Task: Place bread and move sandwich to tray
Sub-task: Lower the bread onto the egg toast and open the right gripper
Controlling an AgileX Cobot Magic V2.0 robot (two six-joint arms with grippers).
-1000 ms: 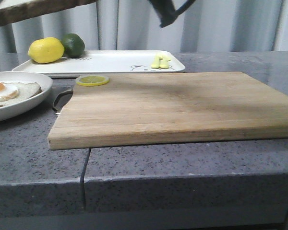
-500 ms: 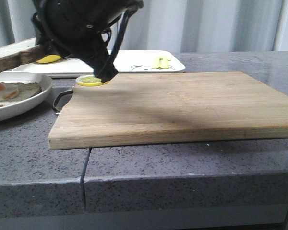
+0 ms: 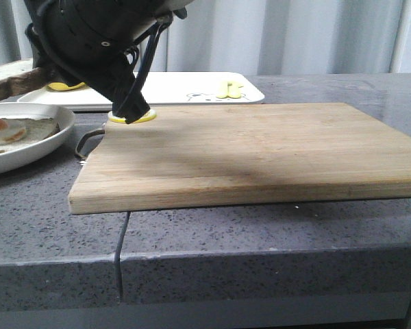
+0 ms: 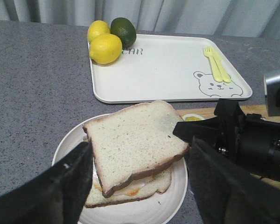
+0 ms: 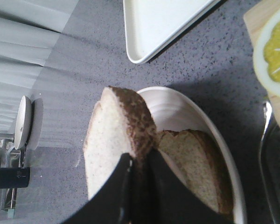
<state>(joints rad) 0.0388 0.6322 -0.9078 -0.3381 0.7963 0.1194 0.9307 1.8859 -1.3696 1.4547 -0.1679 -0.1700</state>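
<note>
The bread (image 4: pixel 135 140) is a pale speckled slice with a dark crust. My right gripper (image 5: pixel 137 170) is shut on its edge and holds it slightly tilted just over the round white plate (image 4: pixel 144 212). On the plate lies a lower slice with fried egg (image 4: pixel 149 189), partly covered by the held slice. In the front view the black right arm (image 3: pixel 89 41) reaches in from the top centre, with the bread (image 3: pixel 7 79) above the plate (image 3: pixel 48 140). My left gripper (image 4: pixel 140 149) is open and empty above the plate. The white bear-print tray (image 4: pixel 163 70) lies behind.
A wooden cutting board (image 3: pixel 246 151) lies at centre with a lemon slice (image 3: pixel 140 118) on its far left corner. Two lemons (image 4: pixel 105 48), a lime (image 4: pixel 123 31) and yellow cutlery (image 4: pixel 217 63) lie on the tray. A dark handle (image 3: pixel 89 140) sits between plate and board.
My right arm has come down from the top of the front view and moved left with the bread, which now hangs lower, over the plate.
</note>
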